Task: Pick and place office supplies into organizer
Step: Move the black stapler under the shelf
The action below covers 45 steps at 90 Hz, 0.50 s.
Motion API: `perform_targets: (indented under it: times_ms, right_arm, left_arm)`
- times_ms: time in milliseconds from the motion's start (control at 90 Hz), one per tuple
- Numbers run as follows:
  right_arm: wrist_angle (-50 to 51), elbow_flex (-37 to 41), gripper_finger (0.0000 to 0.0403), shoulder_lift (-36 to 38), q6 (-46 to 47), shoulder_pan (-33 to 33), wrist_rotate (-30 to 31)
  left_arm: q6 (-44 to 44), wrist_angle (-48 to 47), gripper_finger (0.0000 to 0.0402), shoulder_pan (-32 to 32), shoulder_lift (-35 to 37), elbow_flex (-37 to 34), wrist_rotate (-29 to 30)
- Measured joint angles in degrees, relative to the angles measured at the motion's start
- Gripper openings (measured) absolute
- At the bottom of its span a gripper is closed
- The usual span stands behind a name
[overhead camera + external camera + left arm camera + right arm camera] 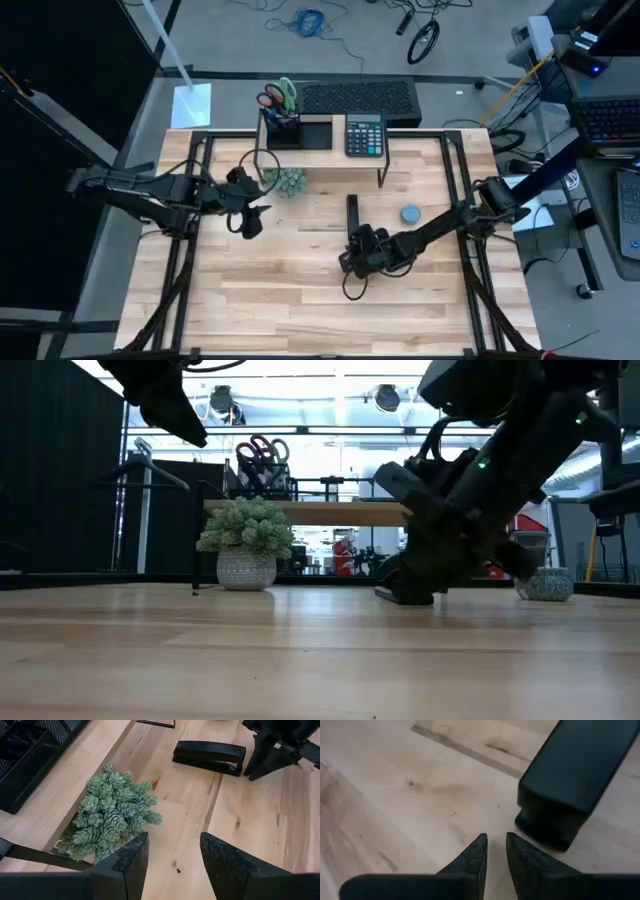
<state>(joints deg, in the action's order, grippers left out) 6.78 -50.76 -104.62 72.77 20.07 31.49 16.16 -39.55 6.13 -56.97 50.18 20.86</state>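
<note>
A black stapler (352,213) lies flat on the wooden table; it also shows in the left wrist view (210,757) and, by one end, in the right wrist view (570,785). My right gripper (496,840) hovers low just off that end, fingers a narrow gap apart, nothing between them. My left gripper (172,855) hangs open above the table beside the green ball plant (112,812). The black organizer (297,131) stands on the riser shelf at the far side, with red-handled and green-handled scissors (279,96) upright in its cup.
A black calculator (365,135) lies on the wooden riser (400,160) next to the organizer. A small round blue-grey object (410,213) sits right of the stapler. Bare tabletop stretches along the near half (300,310). A keyboard (358,98) lies beyond the table's far edge.
</note>
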Motion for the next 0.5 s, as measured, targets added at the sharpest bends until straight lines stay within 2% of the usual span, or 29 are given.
perform_targets:
  times_ms: [500]
  right_arm:
    - [0.05,0.0,0.0054,0.04,-6.91,-5.52,0.04]
  left_arm:
    - [-0.02,-0.02,0.0167,0.02,0.0,0.01,-0.02]
